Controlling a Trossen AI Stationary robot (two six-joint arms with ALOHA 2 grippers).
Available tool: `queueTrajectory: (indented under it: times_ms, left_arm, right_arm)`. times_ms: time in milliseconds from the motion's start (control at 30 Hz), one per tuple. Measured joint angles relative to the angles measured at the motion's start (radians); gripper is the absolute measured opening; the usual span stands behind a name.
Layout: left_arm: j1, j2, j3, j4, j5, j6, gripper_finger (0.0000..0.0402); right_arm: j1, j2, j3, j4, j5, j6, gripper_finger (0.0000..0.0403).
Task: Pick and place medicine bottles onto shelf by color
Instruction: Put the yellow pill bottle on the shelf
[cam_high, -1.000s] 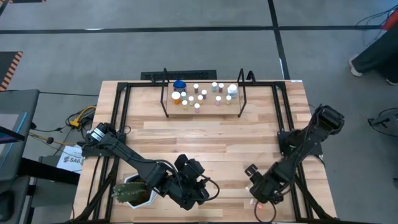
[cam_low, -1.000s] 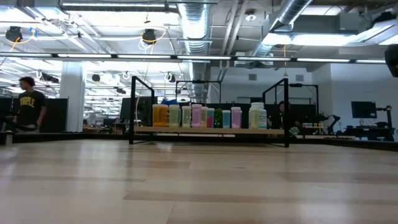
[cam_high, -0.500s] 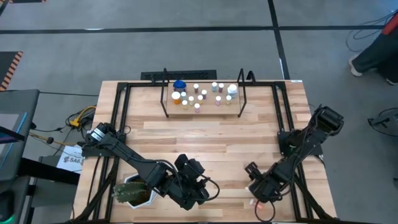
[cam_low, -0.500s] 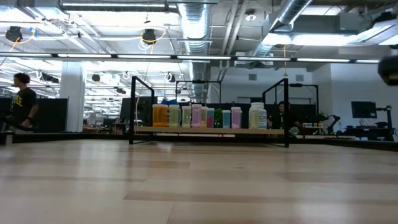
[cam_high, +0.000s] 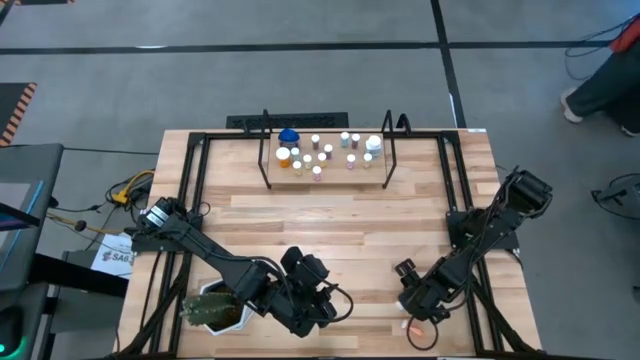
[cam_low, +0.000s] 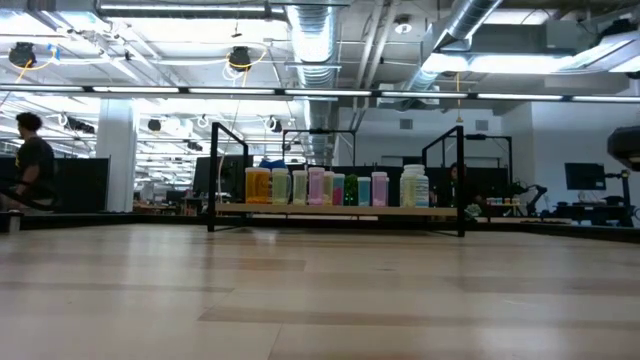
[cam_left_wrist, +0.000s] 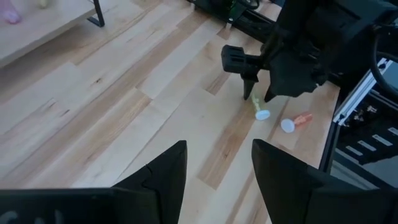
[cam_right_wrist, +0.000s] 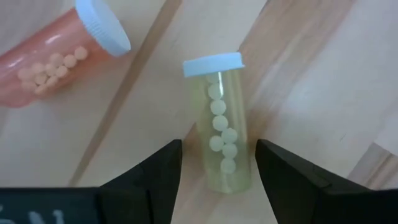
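The right pincer (cam_right_wrist: 211, 171) is hanging over the near right part of the worktop (cam_high: 340, 225), its fingers spread and standing on both sides of a yellow bottle (cam_right_wrist: 219, 140) that is lying on its side. From the right wrist view I cannot tell if the pads are already touching the body; it looks like a small gap on each side, so nothing is being pinched yet. An orange bottle (cam_right_wrist: 56, 56) is lying just beside it, also on its side, white cap pointing out. In the left wrist view both are showing near the worktop's edge, yellow bottle (cam_left_wrist: 260, 111) right under the right arm's fingers, orange bottle (cam_left_wrist: 297, 121) next to it.

Handling, as I am judging it: the yellow bottle is a thin clear plastic tube w/ a few pills inside, so very light and stiff enough, but smooth and round, so it is probably rolling or slipping away if squeezed off-centre. Best hold is approx. at mid-body, across the width, not on the cap.

The left pincer (cam_left_wrist: 217, 168) is waiting near the front of the worktop, fingers spread and empty, beside a potted plant (cam_high: 212, 310). The shelf (cam_high: 325, 180) at the far side is already carrying many bottles.
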Motion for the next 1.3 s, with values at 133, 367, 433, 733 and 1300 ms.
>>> queueTrajectory:
  times_ms: [133,367,433,733,1300]
  left_arm:
    - [0.0,0.0,0.0,0.0,-0.002,0.0,0.0167]
    - [0.0,0.0,0.0,0.0,-0.004,0.0,0.0167]
    - [0.0,0.0,0.0,0.0,-0.006,0.0,0.0167]
    - [0.0,0.0,0.0,-0.001,-0.007,0.018,0.0167]
    - [0.079,0.049,-0.001,0.069,-0.032,0.191,0.0167]
  right_arm:
    - [-0.009,0.0,0.0,0.003,0.001,0.011,0.0231]
    - [-0.024,0.002,0.0,0.033,0.021,0.065,0.0209]
    - [-0.023,0.002,0.0,0.047,0.022,0.066,0.0194]
    - [-0.038,0.002,0.002,0.061,0.015,0.111,0.0101]
    - [-0.287,-0.309,0.013,0.113,0.148,0.08,0.0116]
